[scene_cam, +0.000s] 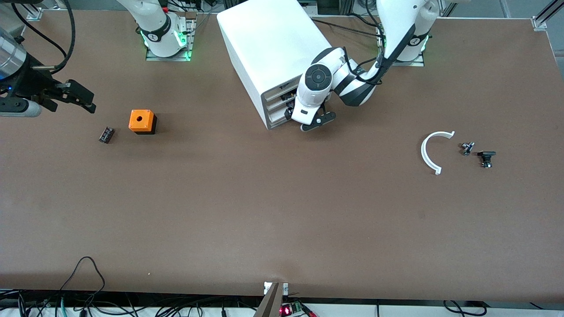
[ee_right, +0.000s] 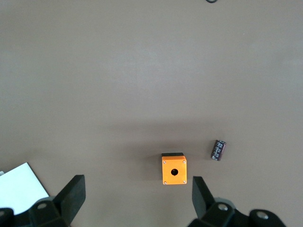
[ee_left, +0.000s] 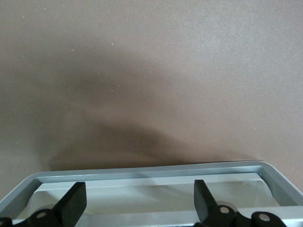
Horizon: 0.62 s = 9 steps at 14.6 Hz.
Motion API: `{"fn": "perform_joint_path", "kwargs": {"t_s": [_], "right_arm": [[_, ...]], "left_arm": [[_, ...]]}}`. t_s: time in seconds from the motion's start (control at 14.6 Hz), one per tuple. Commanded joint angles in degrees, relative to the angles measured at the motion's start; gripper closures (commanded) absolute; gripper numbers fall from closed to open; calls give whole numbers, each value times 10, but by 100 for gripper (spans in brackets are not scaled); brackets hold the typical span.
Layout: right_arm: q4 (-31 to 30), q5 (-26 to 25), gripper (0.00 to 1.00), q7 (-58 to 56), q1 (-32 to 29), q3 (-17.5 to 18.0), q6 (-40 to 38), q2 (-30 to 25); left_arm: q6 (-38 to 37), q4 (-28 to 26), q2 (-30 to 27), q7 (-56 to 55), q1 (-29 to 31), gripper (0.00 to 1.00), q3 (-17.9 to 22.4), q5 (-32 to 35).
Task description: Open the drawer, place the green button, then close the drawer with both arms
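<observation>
The white cabinet [scene_cam: 273,44] stands at the table's middle near the arm bases, its stacked drawers [scene_cam: 276,115] facing the front camera. My left gripper [scene_cam: 315,122] is open right at the cabinet's front. In the left wrist view its fingers [ee_left: 72,202] stand wide apart over a white drawer front [ee_left: 142,198] inside the grey frame [ee_left: 151,169]. I cannot tell which drawer it is. My right gripper [scene_cam: 81,99] is open and empty in the air over the right arm's end of the table. No green-capped button shows.
An orange cube with a hole [scene_cam: 142,121] [ee_right: 174,169] and a small dark cylinder part [scene_cam: 106,134] [ee_right: 218,150] lie under the right gripper. A white curved strip [scene_cam: 429,152] and two small dark parts [scene_cam: 467,148] [scene_cam: 486,157] lie toward the left arm's end.
</observation>
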Motion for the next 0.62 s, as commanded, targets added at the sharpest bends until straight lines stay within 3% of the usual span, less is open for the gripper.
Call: {"fn": "perform_joint_path", "kwargs": {"t_s": [0.0,0.55], "right_arm": [[17,2,0,-2,-10,8,-16,4],[17,6,0,-8,-12,7,-21,2]], "left_arm": [[-19,9,-1,-12,-7,0,-10,9],[-65,36,-2,-1,1,0,-18,6]]}}
